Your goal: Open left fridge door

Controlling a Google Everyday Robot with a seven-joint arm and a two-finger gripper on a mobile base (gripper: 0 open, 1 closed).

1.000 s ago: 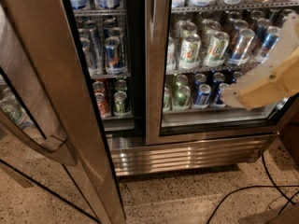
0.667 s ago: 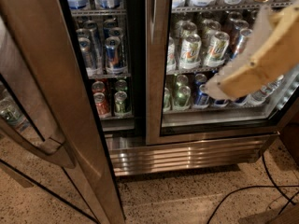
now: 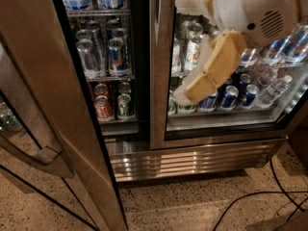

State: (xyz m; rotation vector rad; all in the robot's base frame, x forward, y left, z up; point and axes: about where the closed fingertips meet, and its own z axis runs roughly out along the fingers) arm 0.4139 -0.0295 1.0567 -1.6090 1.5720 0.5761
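The left fridge door [image 3: 57,105] stands swung open toward the camera at the left of the view. Its wide brushed-steel frame runs diagonally down the picture, with a curved steel handle [image 3: 41,158] low on its face. The opening behind it shows shelves of drink cans [image 3: 103,52]. My gripper [image 3: 204,76], tan and padded on a white arm housing [image 3: 255,11], hangs at the upper right in front of the right glass door. It is well apart from the left door and holds nothing that I can see.
The right fridge door [image 3: 161,100] is shut, with cans and bottles behind its glass. A ribbed steel kick plate [image 3: 192,160] runs along the fridge bottom. Black cables [image 3: 269,196] lie on the speckled floor at the lower right.
The arm has swung to the left across the right door, from the right edge to the upper right. The left door has swung slightly further open.
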